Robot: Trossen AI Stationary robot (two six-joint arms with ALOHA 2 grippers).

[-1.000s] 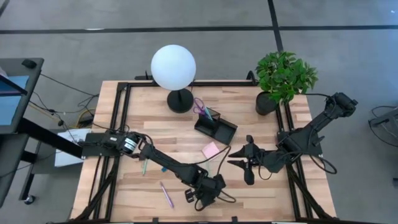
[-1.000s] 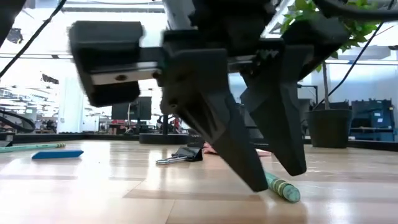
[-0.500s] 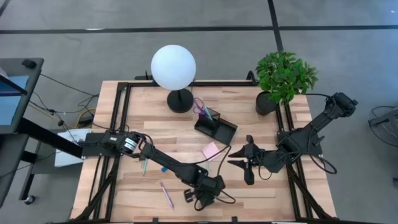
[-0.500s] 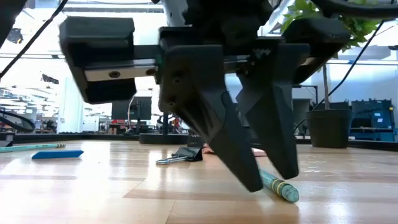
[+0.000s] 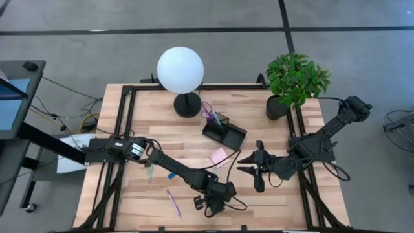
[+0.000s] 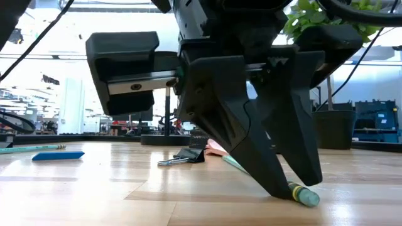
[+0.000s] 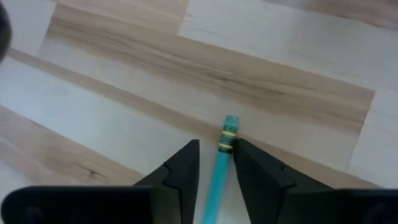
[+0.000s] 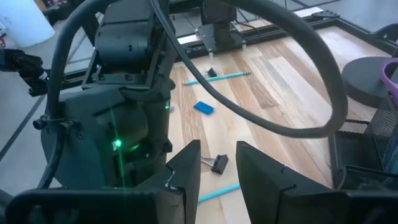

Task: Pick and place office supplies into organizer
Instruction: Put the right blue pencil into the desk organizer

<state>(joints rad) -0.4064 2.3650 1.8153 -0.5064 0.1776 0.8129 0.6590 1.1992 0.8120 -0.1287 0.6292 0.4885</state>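
A teal pen [image 7: 219, 171] lies on the wood near the table's near edge, and my left gripper [image 7: 216, 143] is part open around it with its fingertips down at the table [image 6: 292, 191]. In the high view this gripper [image 5: 210, 207] sits at the near middle. My right gripper [image 5: 239, 164] hovers right of centre, open and holding nothing [image 8: 217, 146]. The black organizer [image 5: 224, 133] stands at the far middle with purple-handled scissors [image 5: 207, 111] in its cup. The pink sticky-note pad [image 5: 219, 156] lies flat between the organizer and the grippers. My left gripper has the teal pen between its two fingers, close to the pen's banded end [image 7: 227, 132], which pokes out past the fingertips. The fingers slant steeply down from above, one on each side, with the pen running slantwise through the gap. The pen lies on the table [image 6: 306, 198].
On the table's left lie a purple pen [image 5: 173, 202], a second teal pen [image 6: 31, 149], a blue block [image 6: 58, 155] and a black clip [image 6: 182, 157]. The round lamp base [image 5: 187, 103] and plant pot [image 5: 277, 107] stand at the far edge. Cables loop beside my left arm.
My left gripper has sunk a little onto the table and shifted slightly toward the near edge, turning a bit. The teal pen's banded end has slid a short way along the table with it.
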